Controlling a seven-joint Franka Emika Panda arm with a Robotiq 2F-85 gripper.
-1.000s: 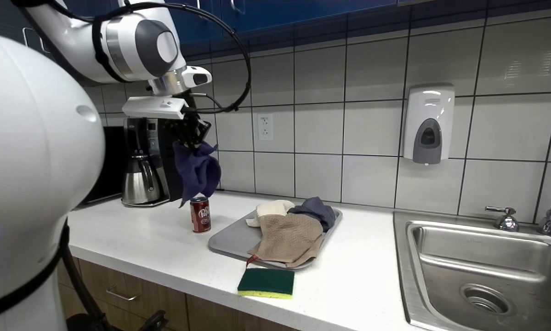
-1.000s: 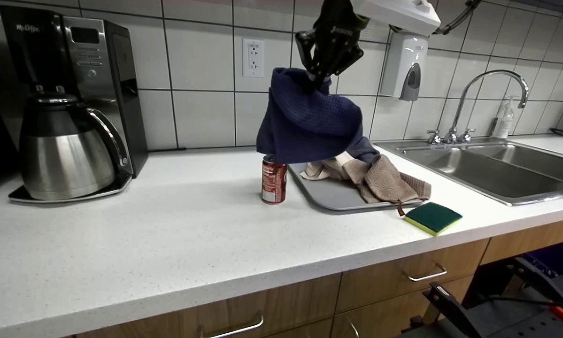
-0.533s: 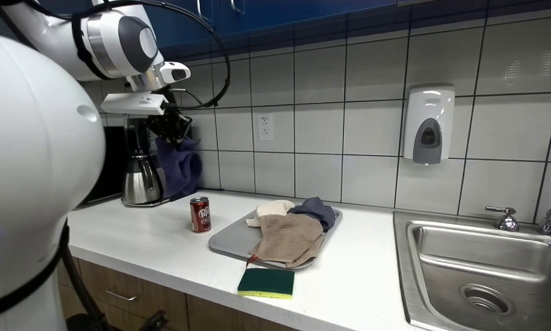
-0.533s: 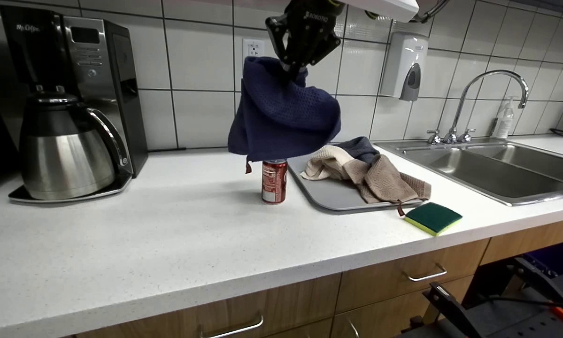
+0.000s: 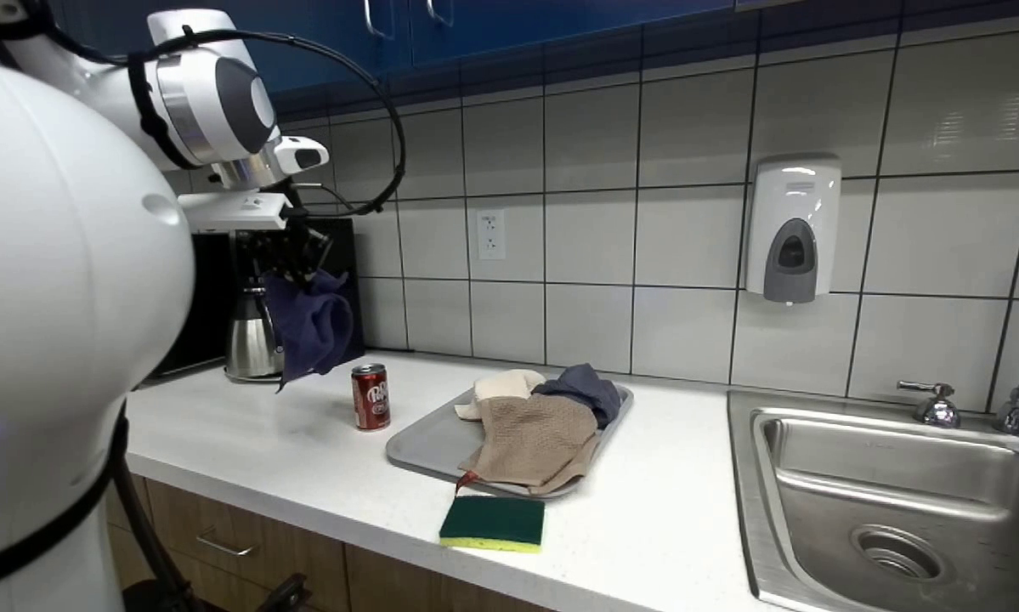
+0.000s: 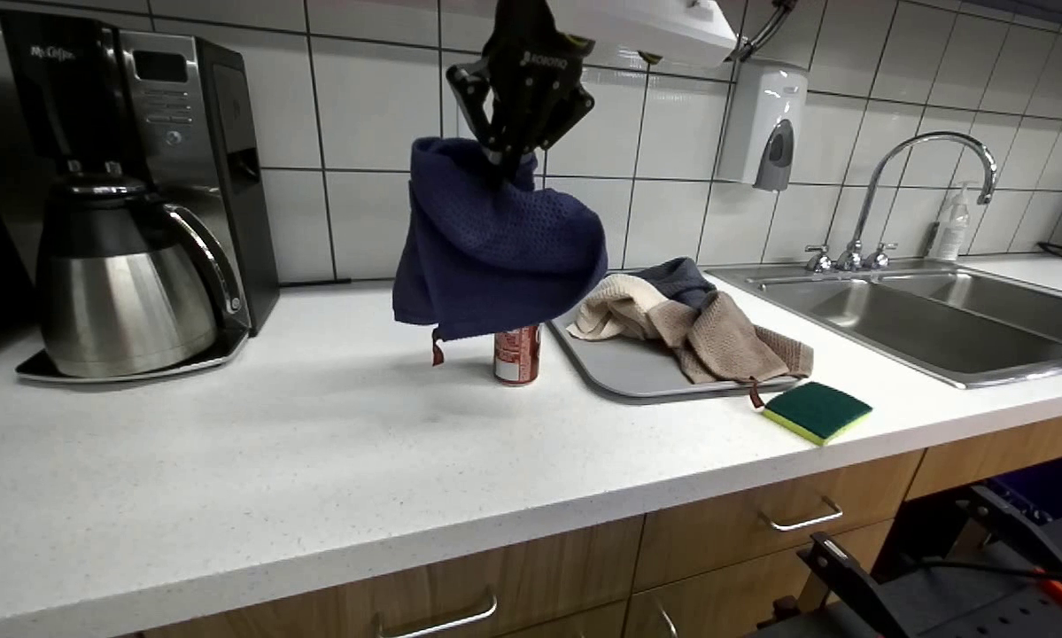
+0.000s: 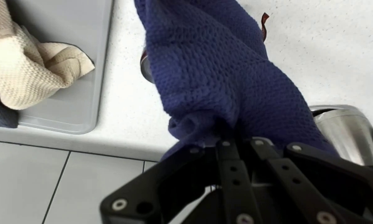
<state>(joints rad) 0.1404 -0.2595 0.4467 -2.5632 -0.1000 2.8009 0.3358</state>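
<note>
My gripper [image 6: 504, 173] is shut on a purple-blue cloth [image 6: 499, 257], which hangs in folds above the counter. The fingertips are partly hidden by the cloth in the wrist view [image 7: 236, 137]. In an exterior view the cloth [image 5: 309, 327] hangs in front of the coffee maker and left of a red soda can [image 5: 370, 398]. The can stands upright on the counter; the cloth hides its top in an exterior view [image 6: 516, 356] and most of it in the wrist view [image 7: 146, 69]. A small red-brown tag [image 6: 437, 347] hangs from the cloth's lower edge.
A grey tray [image 5: 428, 438] holds a cream cloth [image 5: 505, 387], a brown cloth [image 5: 530, 438] and a dark blue-grey cloth [image 5: 581, 391]. A green-yellow sponge [image 5: 492, 520] lies near the counter edge. A coffee maker with steel pot [image 6: 127, 292] and a sink [image 6: 965, 377] flank the area.
My gripper and the hanging cloth have moved left in both exterior views, away from the tray, at about the same height. The can, tray and sponge have not moved.
</note>
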